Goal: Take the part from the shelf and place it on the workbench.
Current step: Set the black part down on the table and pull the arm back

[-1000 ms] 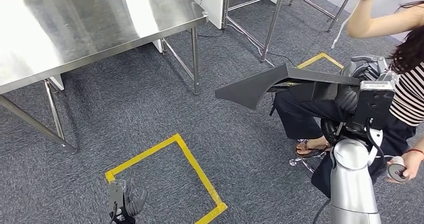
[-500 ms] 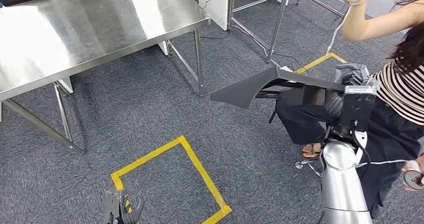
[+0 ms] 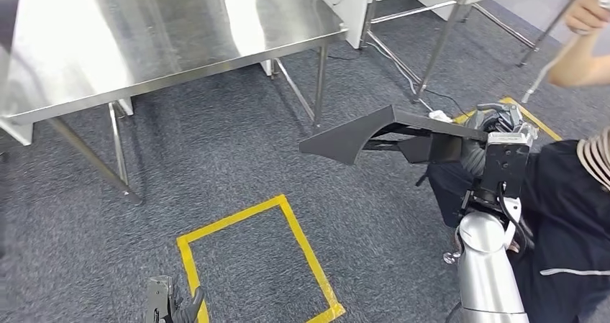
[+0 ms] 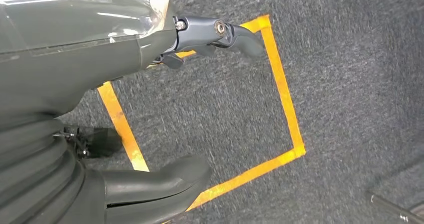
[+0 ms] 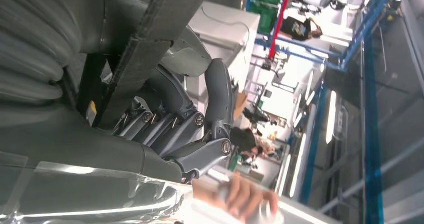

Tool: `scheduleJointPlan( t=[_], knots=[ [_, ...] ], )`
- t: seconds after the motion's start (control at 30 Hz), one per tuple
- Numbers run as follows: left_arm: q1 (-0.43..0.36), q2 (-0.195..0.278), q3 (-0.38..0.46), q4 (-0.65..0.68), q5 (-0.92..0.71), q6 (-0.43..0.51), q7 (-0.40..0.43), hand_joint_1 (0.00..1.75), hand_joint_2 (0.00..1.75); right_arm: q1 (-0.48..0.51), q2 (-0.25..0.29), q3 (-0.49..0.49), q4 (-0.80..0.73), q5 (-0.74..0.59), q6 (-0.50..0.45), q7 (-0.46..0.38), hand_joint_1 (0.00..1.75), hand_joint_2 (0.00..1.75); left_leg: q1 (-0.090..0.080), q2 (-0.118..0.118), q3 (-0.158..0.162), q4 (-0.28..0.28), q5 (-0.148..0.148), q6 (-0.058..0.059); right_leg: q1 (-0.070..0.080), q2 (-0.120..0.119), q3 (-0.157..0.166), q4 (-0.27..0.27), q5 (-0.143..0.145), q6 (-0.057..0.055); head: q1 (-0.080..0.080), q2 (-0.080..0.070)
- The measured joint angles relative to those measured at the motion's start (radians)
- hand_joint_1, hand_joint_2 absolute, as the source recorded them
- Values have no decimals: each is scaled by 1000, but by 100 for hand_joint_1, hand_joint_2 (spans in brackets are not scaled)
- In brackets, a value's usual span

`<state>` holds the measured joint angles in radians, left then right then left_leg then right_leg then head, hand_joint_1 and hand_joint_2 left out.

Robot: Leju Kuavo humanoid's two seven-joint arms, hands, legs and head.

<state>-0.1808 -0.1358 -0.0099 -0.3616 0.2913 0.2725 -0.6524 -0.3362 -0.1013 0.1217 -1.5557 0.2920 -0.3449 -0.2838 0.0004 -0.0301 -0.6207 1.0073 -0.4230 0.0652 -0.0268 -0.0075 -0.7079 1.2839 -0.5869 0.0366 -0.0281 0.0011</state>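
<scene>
One hand, the right hand (image 3: 496,125), grips the black part (image 3: 374,132) at its thick end, fingers (image 5: 170,119) wrapped around it, and carries it level above the carpet. The left hand (image 3: 169,305) hangs low over the yellow floor tape (image 3: 288,219), fingers apart, holding nothing. Over the last second the whole view has swung: the steel desk (image 3: 180,35) now sits larger and more central, so the robot is turning toward it. A person (image 3: 568,193) sits just beside the right arm. Judging by this, transport is under way, placement still ahead.
</scene>
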Motion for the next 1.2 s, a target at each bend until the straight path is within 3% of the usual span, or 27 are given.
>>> scheduleJointPlan(
  t=[0.03,0.07,0.13,0.2,0.3,0.33,0.4,0.47,0.5,0.53,0.57,0.6,0.67,0.7,0.8,1.0,1.2],
  knots=[
    [0,0,0,0,0,0,1,0,175,4,1,0,0,2,-1,2,175,175,-2,-12,0,0,0,1,1,2,-14,17,2,2,1,0],
    [0,0,0,0,-1,0,3,0,175,6,2,0,0,5,-1,3,175,175,-4,-23,1,1,0,1,3,5,-9,-9,21,7,2,0],
    [-1,0,0,0,-1,-1,4,0,175,7,4,0,0,9,-1,3,175,175,-5,-46,3,1,-1,0,5,25,48,-151,86,14,2,0],
    [-1,-1,0,0,-2,-2,5,0,175,7,5,0,-1,11,-2,4,175,175,-8,-64,0,3,-2,-4,8,45,99,-260,131,9,2,0],
    [3,1,0,0,-3,-2,5,0,175,6,10,0,-1,12,-2,4,175,175,-8,-83,-5,2,-3,-14,10,34,113,-281,140,-2,2,0],
    [4,2,0,0,-3,-2,5,0,175,5,13,0,-1,13,-2,4,175,175,-9,-77,-8,7,-10,-19,7,28,117,-286,141,-7,1,0],
    [3,4,0,0,-2,-2,4,0,175,3,17,-1,-1,13,-3,4,175,175,-9,-37,-36,67,-48,-32,0,12,127,-294,142,-19,-7,0],
    [1,4,0,0,0,-2,4,0,175,2,18,-1,-1,14,-3,4,175,175,-3,8,-102,196,-108,-44,0,-3,131,-295,138,-29,-15,0],
    [1,4,0,0,3,-2,4,0,175,1,19,-1,0,14,-3,4,175,175,2,18,-135,253,-125,-50,-1,-10,132,-295,136,-30,-16,0],
    [2,4,0,0,5,0,4,0,175,1,19,-2,0,14,-3,4,175,175,7,23,-156,282,-124,-55,-2,-15,133,-295,133,-30,-16,0],
    [2,4,1,0,8,1,4,0,175,0,21,-2,2,14,-2,4,175,175,12,26,-156,270,-102,-60,-4,-19,135,-294,130,-27,-17,0],
    [2,4,2,0,11,2,4,0,175,-3,23,-1,3,13,-2,4,175,175,17,29,-137,220,-61,-63,-7,-21,140,-294,125,-23,-17,0],
    [2,5,7,0,15,4,3,0,175,-10,29,-1,5,11,-1,4,175,175,20,39,-76,92,13,-67,-9,-26,151,-292,112,-10,-20,0],
    [2,5,11,0,17,4,2,0,175,-14,31,-1,6,9,0,4,175,175,19,43,-52,48,28,-66,-7,-28,154,-291,108,-5,-21,0],
    [5,4,17,1,20,4,0,0,175,-20,33,-1,9,-1,4,6,175,175,19,37,-31,7,17,-66,-2,-29,148,-290,105,2,-21,0],
    [13,4,22,2,16,2,-5,0,175,-19,33,-2,11,-21,7,6,175,175,19,15,-38,2,16,-63,-6,-30,157,-311,112,9,-12,0],
    [25,6,23,4,12,0,-12,0,175,-12,35,-2,13,-25,14,5,175,175,4,10,-45,8,7,-34,-17,-30,161,-327,114,35,-11,0]
  ],
)
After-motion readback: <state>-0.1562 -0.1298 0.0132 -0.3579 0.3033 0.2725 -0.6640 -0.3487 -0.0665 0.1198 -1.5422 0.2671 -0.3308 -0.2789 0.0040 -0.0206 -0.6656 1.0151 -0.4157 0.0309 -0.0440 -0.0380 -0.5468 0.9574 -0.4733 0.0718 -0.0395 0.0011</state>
